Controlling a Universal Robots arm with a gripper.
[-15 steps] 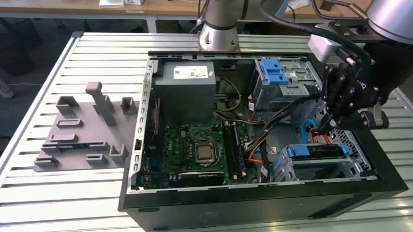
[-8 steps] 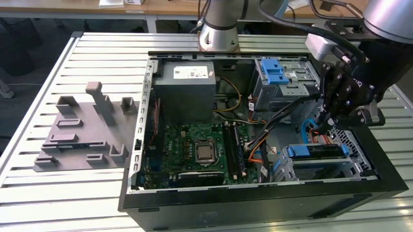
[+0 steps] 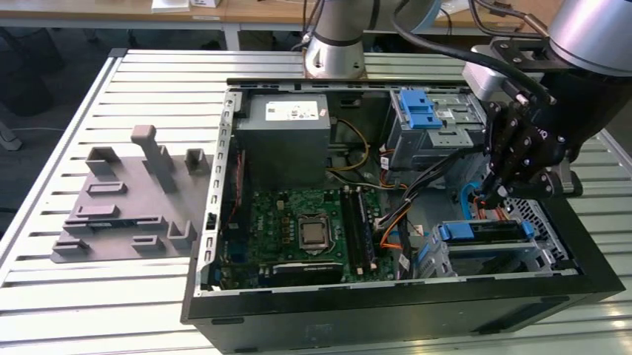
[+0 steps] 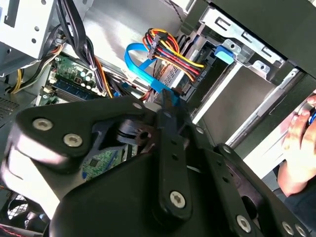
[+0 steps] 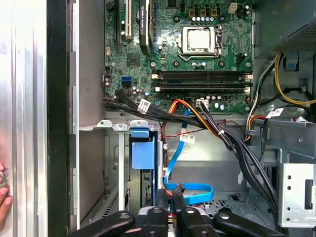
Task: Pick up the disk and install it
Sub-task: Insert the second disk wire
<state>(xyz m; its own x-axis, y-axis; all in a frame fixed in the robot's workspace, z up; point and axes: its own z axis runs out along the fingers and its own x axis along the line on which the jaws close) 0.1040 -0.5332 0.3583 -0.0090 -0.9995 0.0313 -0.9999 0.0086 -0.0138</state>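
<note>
The gripper (image 3: 491, 198) hangs at the right of the exterior view, inside the open computer case (image 3: 395, 307), its fingertips drawn close together just above the blue data cable (image 3: 472, 194); in the first wrist view the tips sit nearly touching with the cable's connector at them, so it looks pinched on or about to pinch the cable, though I cannot tell whether it truly grips. The disk (image 3: 486, 232) sits in the lower drive cage at the lower right of the exterior view, its blue carrier showing on top, so it appears already seated and the cable end is likely being brought to it. Around this, a bundle of orange, yellow and black power wires (image 4: 170, 54) crowds the gap and could snag the fingers. Farther left lies the motherboard (image 3: 296, 222), with the grey power supply (image 3: 286, 122) above it. A person's hand (image 4: 298, 148) rests at the case edge.
</note>
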